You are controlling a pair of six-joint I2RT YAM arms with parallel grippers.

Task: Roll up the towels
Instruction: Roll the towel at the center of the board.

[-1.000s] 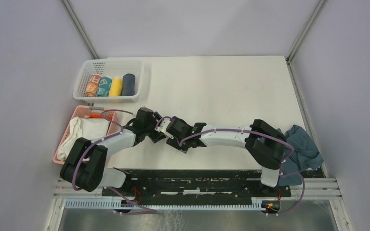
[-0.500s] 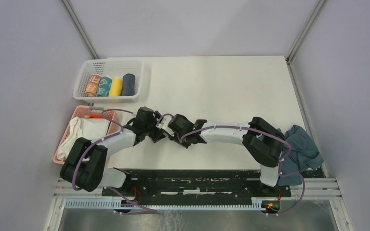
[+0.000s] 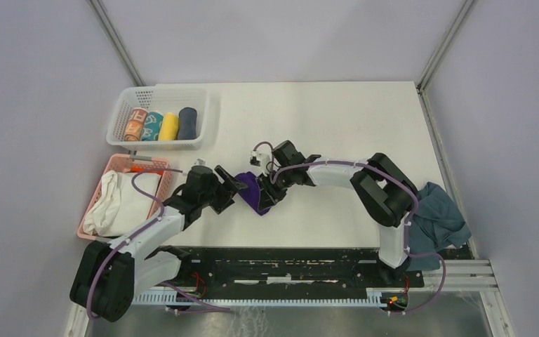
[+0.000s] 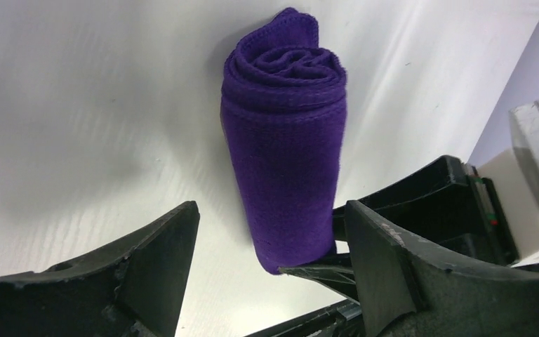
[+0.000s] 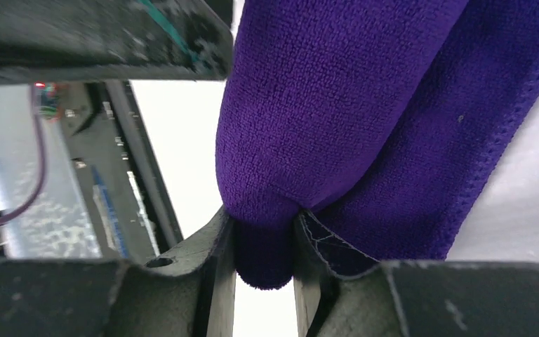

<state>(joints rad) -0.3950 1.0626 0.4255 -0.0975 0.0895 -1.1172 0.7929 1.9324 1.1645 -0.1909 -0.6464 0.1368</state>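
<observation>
Since the earlier frame the left gripper (image 3: 230, 191) has barely moved, jaws spread, empty. The purple towel (image 3: 254, 191), seemingly fully rolled, lies mid-table, one end pinched by the right gripper (image 5: 263, 246). Soft, light; best gripped mid-body.

Arms: two, the left arm (image 3: 156, 228) and the right arm (image 3: 333, 172), both entering from the lower edge of the overhead view.

Grippers: two, one per arm, the left gripper (image 3: 233, 189) and the right gripper (image 3: 267, 202).

Baskets: two, both at the left of the frame, the white basket (image 3: 207, 119) above the pink basket (image 3: 90, 210).

Rolled towels: five. Four lie side by side in the white basket: an orange patterned roll (image 3: 135, 126), a teal patterned roll (image 3: 153, 126), a yellow roll (image 3: 169, 126) and a dark navy roll (image 3: 187, 123). The fifth is the purple towel (image 3: 253, 189), at centre frame.

Unrolled towels: one, the slate-grey towel (image 3: 438, 217), crumpled at the right edge.

White cloth bundles: one, the white bundle (image 3: 123, 200), in the pink basket.

Tables: one, the white table (image 3: 337, 119).
</observation>
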